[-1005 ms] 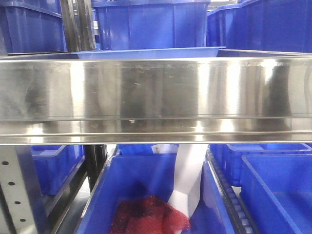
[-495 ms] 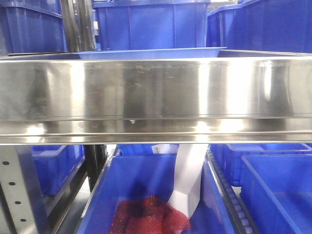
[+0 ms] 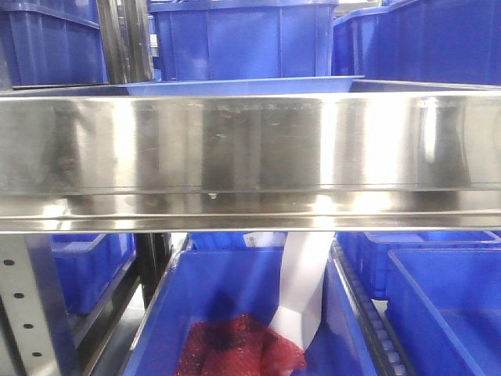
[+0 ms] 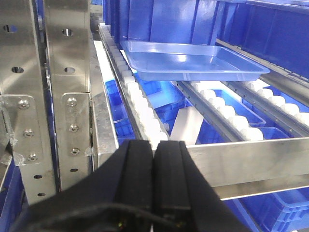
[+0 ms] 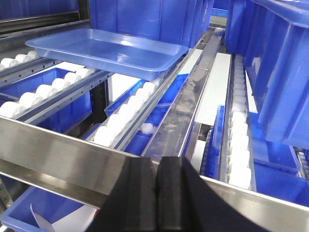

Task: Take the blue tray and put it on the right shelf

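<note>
Blue tray (image 4: 190,60) on right shelf (image 3: 250,157) rollers; both end effectors (image 4: 153,183) (image 5: 158,193) closed, empty; no legible writing.

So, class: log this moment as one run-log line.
blue tray: on roller tracks, released | left gripper: shut, empty | right gripper: shut, empty

The tray (image 4: 190,60) is glossy light periwinkle blue; the storage bins (image 3: 239,39) are darker saturated blue. The shelf's front rail (image 3: 250,157) is shiny silver steel, its rollers (image 5: 123,118) white. Both grippers (image 4: 153,186) (image 5: 158,198) are matte black.

Probably a warehouse: roller racks (image 5: 130,108), storage bins (image 3: 235,39).
</note>
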